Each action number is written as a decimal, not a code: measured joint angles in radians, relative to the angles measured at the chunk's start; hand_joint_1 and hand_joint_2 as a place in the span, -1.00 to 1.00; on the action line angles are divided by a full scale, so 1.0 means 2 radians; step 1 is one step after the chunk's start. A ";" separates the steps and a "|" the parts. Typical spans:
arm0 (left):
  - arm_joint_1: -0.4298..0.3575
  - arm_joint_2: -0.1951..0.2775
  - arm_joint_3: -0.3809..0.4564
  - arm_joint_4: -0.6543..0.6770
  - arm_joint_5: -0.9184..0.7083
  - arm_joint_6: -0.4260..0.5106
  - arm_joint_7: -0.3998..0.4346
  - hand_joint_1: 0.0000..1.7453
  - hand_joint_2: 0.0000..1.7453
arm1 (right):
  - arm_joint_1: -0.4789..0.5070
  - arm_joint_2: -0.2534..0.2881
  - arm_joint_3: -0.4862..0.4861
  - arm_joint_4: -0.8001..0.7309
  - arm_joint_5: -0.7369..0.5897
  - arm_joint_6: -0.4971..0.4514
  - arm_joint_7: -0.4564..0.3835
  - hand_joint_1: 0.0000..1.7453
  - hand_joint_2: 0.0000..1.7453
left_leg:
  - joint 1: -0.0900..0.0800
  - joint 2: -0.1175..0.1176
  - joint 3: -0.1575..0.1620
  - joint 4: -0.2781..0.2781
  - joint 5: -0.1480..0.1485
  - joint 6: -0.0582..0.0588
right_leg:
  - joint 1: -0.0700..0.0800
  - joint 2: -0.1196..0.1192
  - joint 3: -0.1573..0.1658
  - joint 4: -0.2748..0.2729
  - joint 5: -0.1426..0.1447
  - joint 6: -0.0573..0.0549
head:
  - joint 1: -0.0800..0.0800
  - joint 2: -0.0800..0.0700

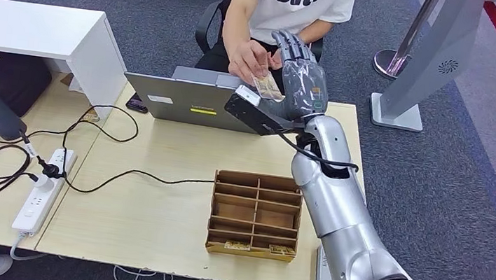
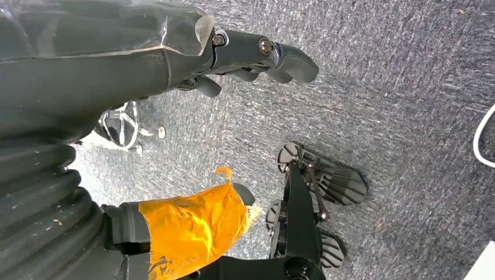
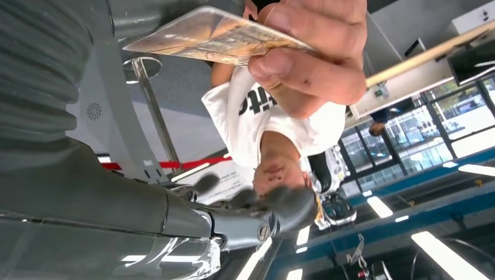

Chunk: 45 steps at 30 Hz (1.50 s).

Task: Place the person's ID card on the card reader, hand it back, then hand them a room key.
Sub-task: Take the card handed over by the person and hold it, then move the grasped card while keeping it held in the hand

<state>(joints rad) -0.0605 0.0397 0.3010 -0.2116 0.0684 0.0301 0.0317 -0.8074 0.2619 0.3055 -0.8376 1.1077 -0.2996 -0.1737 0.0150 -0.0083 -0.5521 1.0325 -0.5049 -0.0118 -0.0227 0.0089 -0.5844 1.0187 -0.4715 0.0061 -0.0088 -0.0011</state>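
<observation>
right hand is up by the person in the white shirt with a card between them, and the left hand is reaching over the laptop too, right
Not quite. The left hand hangs over the grey carpet, as the left wrist view shows. The right hand is raised by the person's hand, with the card between them.

Head view high above the bench [image 1: 158, 165], facing forward and down toward the seated person [image 1: 292, 4] beyond it, left wrist view close behind the left robot hand [image 2: 192, 58], facing carpet, right wrist view close, turned, sharing that person's hand [image 3: 315, 58] and card [image 3: 216, 38].
</observation>
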 joint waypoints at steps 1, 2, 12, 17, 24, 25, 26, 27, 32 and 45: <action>0.000 0.000 0.000 0.000 0.000 0.000 0.000 -1.00 1.00 | -0.001 0.002 0.000 0.005 0.000 0.000 0.000 1.00 1.00 | 0.000 0.000 0.000 0.000 0.000 0.000 | 0.000 0.000 0.000 0.000 0.000 0.000 | 0.000 0.000; 0.000 0.000 0.000 0.000 0.000 0.000 0.000 -1.00 1.00 | -0.002 0.004 0.000 0.009 -0.001 0.001 -0.001 1.00 1.00 | 0.000 0.000 0.000 0.000 0.000 0.000 | 0.000 0.000 0.000 0.000 0.000 0.000 | 0.000 0.000; 0.000 0.002 0.000 0.004 0.002 0.003 0.001 -1.00 1.00 | -0.007 0.016 0.000 0.026 -0.001 0.012 -0.008 1.00 1.00 | 0.000 0.000 0.000 0.000 0.000 0.000 | 0.000 0.000 0.000 0.000 0.000 0.000 | 0.000 0.000; 0.000 0.002 0.000 0.004 0.002 0.008 0.005 -1.00 1.00 | -0.007 0.018 0.000 0.026 0.001 0.010 -0.020 1.00 1.00 | 0.000 0.000 0.000 0.000 0.000 0.000 | 0.000 0.000 0.000 0.000 0.000 0.000 | 0.000 0.000; 0.001 0.002 0.000 0.004 0.011 0.016 0.009 -1.00 1.00 | 0.022 0.014 -0.004 -0.025 -0.031 0.009 -0.054 1.00 1.00 | 0.000 0.000 0.000 0.000 0.000 0.000 | 0.000 0.000 -0.001 0.000 0.000 0.000 | 0.000 0.000; 0.002 0.002 0.001 0.004 0.013 0.018 0.009 -1.00 1.00 | 0.031 0.012 -0.006 -0.040 -0.037 0.011 -0.058 1.00 1.00 | 0.000 0.000 0.000 0.000 0.000 0.000 | 0.000 0.000 -0.001 0.000 0.000 0.000 | 0.000 0.000; 0.002 0.002 0.002 0.004 0.014 0.020 0.009 -1.00 1.00 | 0.040 0.008 -0.009 -0.056 -0.042 0.012 -0.062 1.00 1.00 | 0.000 0.000 0.000 0.000 0.000 0.000 | 0.000 0.000 -0.001 0.000 0.000 0.000 | 0.000 0.000; 0.003 0.002 0.002 0.004 0.016 0.022 0.009 -1.00 1.00 | 0.050 0.004 -0.012 -0.072 -0.047 0.014 -0.066 1.00 1.00 | 0.000 0.000 0.000 0.000 0.000 0.000 | 0.000 0.000 -0.001 0.000 0.000 0.000 | 0.000 0.000; 0.005 0.001 0.009 0.004 0.024 0.031 0.010 -1.00 1.00 | 0.101 -0.019 -0.037 -0.140 -0.078 0.017 -0.088 1.00 1.00 | 0.000 0.000 -0.001 0.000 0.000 0.000 | 0.000 0.000 -0.001 -0.001 0.000 0.000 | 0.000 0.000; 0.012 -0.004 0.044 0.004 0.042 0.056 0.010 -1.00 1.00 | 0.235 -0.069 -0.165 -0.201 -0.181 0.045 -0.151 1.00 1.00 | 0.000 0.000 -0.001 0.000 -0.001 0.000 | 0.000 0.000 -0.001 -0.001 0.000 0.000 | 0.000 0.000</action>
<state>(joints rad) -0.0370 0.0313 0.3885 -0.2045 0.1514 0.1418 0.0507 -0.3384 0.1248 -0.0254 -1.2398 0.7460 -0.2094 -0.4754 0.0147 -0.0091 -0.5534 1.0326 -0.5061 -0.0111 -0.0228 0.0083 -0.5858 1.0169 -0.4716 0.0063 -0.0089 -0.0011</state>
